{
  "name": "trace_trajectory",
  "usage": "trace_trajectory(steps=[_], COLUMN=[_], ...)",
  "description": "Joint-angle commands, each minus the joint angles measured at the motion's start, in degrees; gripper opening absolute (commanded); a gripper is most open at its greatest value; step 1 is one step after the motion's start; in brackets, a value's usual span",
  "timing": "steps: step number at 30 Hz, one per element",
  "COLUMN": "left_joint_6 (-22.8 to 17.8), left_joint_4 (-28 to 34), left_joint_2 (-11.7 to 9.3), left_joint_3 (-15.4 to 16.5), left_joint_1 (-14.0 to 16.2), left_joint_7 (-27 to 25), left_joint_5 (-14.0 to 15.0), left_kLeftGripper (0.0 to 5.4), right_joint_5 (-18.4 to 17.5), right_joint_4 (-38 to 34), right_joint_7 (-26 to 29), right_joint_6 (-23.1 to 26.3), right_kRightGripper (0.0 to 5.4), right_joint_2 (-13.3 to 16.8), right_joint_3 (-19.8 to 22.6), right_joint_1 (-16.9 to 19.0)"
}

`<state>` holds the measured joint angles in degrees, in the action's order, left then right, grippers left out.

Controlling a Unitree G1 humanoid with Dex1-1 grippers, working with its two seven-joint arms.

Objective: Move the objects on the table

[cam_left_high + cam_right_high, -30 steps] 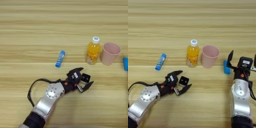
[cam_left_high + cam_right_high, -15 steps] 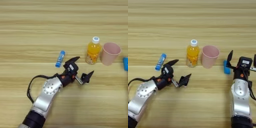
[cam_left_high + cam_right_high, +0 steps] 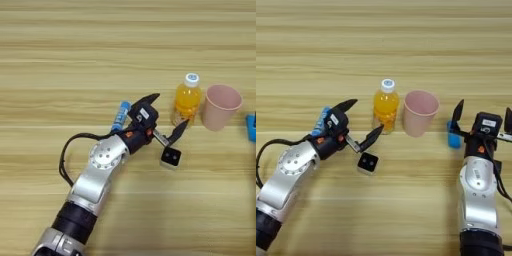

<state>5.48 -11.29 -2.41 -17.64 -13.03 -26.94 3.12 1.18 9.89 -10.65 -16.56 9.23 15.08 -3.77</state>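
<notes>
At the middle of the desk point(image 3: 75, 60) the left pincer point(image 3: 167, 116) stands wide open, one black finger pointing up beside the blue-and-white tube point(image 3: 120, 114) and the other reaching toward the foot of the orange-drink bottle point(image 3: 185, 100). The small black cube point(image 3: 171, 158) lies on the wood just near of that gap, free of both fingers. The tube lies just left of the pincer, partly hidden behind it. The bottle stands upright with its white cap on, and the pink cup point(image 3: 219, 106) stands upright just right of it, mouth up; whether they touch is unclear. At the right side the right pincer point(image 3: 482, 114) is held open, its fingers raised, with a small blue thing point(image 3: 454, 136) just left of its wrist. The whole far quarter of the desk is bare wood, as is the near strip between the two arms.
</notes>
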Motion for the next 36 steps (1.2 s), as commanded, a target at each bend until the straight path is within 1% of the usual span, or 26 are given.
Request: trace_trajectory(steps=[1, 3, 5, 12, 19, 29, 36], left_joint_6=[0.12, 0.41, 0.51, 0.88, 0.74, 0.17, 0.27], left_joint_4=[-5.08, -6.52, -7.1, -8.21, -7.75, -8.4, -9.79], left_joint_2=[0.6, 0.85, 0.96, 1.36, 1.59, 2.49, 3.61], left_joint_3=[1.67, 1.93, 1.99, 1.96, 1.64, 0.88, 0.01], left_joint_1=[-4.52, -5.71, -6.27, -7.05, -7.07, -8.96, -10.65], left_joint_7=[0.65, 0.66, 0.48, -0.04, -0.79, -1.35, -1.22], left_joint_5=[-0.56, -0.77, -0.9, -0.96, -0.83, -1.38, -1.79], left_kLeftGripper=[5.37, 5.37, 5.37, 5.37, 5.37, 5.37, 5.37], right_joint_5=[0.75, 0.87, 0.94, 1.24, 1.49, 1.79, 1.79], right_joint_4=[-0.8, -1.12, -1.39, -1.76, -2.0, -2.52, -2.55], right_joint_7=[-0.53, -0.68, -0.79, -1.15, -1.73, -2.08, -2.14], right_joint_6=[0.94, 1.01, 1.13, 1.46, 1.67, 2.09, 2.14], right_kRightGripper=[5.4, 5.4, 5.4, 5.4, 5.4, 5.4, 5.4], right_joint_2=[-0.71, -0.94, -1.1, -1.57, -2.02, -2.73, -2.93], right_joint_3=[-0.68, -0.8, -0.88, -1.2, -1.68, -1.98, -2.0], right_joint_1=[-0.41, -0.3, -0.24, -0.36, -0.53, -0.62, -0.67])
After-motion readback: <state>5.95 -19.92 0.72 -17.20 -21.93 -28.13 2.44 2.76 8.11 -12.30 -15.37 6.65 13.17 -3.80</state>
